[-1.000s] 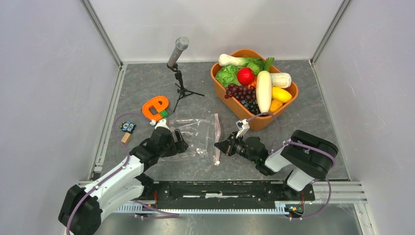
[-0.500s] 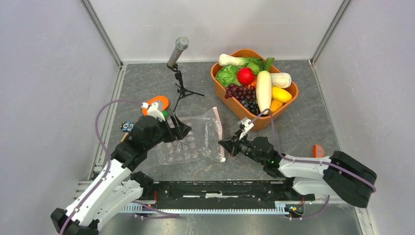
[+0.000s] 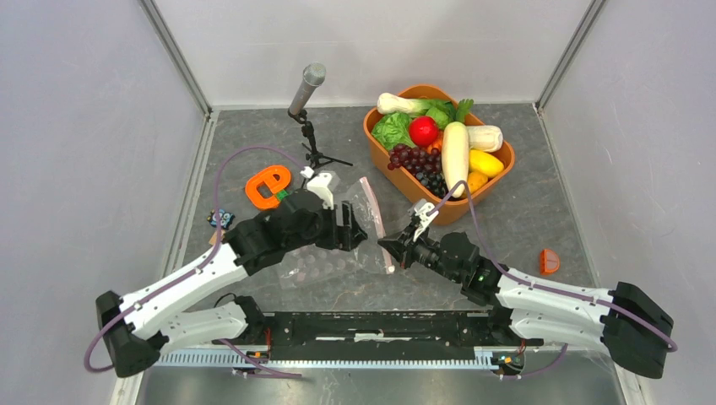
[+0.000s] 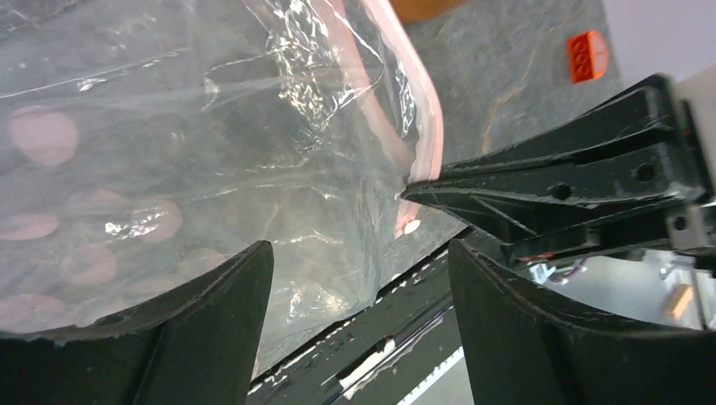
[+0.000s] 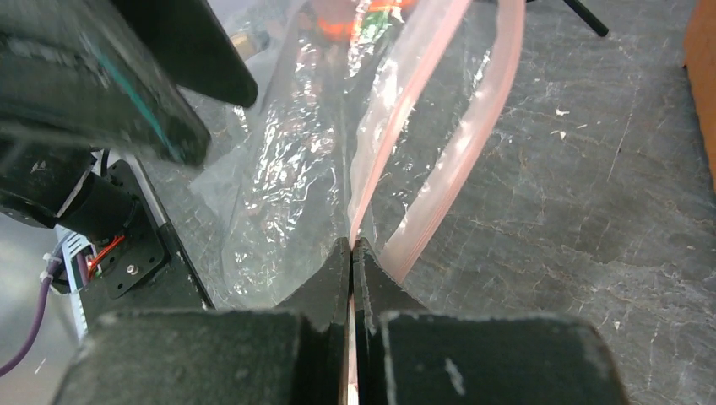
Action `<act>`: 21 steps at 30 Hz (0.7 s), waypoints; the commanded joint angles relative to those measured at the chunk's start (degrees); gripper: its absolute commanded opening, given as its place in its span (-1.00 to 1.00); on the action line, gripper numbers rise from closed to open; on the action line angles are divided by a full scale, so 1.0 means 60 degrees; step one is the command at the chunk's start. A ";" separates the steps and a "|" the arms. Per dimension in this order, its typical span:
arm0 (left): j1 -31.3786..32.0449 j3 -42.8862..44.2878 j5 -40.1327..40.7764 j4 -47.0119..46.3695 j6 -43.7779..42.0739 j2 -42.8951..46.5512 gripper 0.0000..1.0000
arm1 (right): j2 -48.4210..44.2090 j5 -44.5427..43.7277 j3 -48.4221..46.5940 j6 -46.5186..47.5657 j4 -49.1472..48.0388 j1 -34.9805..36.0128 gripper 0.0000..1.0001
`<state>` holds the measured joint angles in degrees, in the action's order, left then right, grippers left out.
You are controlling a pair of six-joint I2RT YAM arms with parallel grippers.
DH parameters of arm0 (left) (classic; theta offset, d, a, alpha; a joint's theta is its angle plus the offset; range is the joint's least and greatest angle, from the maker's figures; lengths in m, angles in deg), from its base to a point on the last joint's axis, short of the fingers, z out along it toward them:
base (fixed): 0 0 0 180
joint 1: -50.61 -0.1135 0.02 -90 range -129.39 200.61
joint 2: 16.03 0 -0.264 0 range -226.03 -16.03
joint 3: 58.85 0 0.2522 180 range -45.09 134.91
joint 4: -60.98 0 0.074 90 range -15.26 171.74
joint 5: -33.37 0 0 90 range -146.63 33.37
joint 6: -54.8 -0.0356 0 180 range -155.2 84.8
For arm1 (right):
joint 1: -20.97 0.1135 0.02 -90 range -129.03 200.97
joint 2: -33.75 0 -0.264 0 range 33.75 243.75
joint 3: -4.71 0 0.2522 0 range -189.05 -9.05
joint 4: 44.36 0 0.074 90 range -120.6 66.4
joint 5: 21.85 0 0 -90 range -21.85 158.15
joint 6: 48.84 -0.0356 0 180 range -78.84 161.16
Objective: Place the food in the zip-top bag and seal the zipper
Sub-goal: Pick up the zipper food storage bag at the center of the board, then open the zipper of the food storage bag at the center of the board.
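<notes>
Right gripper (image 5: 351,245): clenched, finger faces pressed together on one lip of the zipper (image 5: 473,126), the pinkish strip pinched at its near end; the other lip hangs free above the table just to the gripper's 1 o'clock in the wrist view. Left gripper (image 3: 355,232): released, jaws spread wide and holding nothing, positioned at the right gripper's 9 o'clock in the top view, over the mouth end of the zip-top bag (image 3: 321,266). The left wrist view shows crinkled clear film between the spread fingers and the right gripper's tip on the strip at 3 o'clock. The bag is at table centre, mouth toward 3 o'clock, with nothing inside. The food (image 3: 439,148) sits piled in the orange tub (image 3: 397,179) at the right gripper's 1 o'clock, apart from the bag. A microphone on a tripod (image 3: 308,89) stands at 11 o'clock, and a small orange piece (image 3: 549,260) lies at 3 o'clock.
</notes>
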<state>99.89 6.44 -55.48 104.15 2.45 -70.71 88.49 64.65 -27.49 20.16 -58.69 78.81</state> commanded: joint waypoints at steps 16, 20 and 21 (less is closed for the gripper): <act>0.1340 0.0120 0.2654 -0.0379 -0.0247 -0.0973 0.34 | -0.0879 0.0354 -0.0548 0.0109 0.0116 0.0420 -1.00; 0.1329 -0.0349 0.2303 -0.1128 -0.0181 -0.0851 0.08 | -0.1001 0.0480 -0.0473 0.0027 0.0014 0.0438 -1.00; 0.1330 -0.0409 0.2264 -0.1165 -0.0168 -0.0887 0.03 | -0.1043 0.0515 -0.0460 0.0002 -0.0015 0.0454 -1.00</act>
<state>107.65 5.74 -40.71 102.86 1.60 -76.94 83.90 66.42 -28.73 20.84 -55.37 80.98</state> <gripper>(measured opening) 0.559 0.010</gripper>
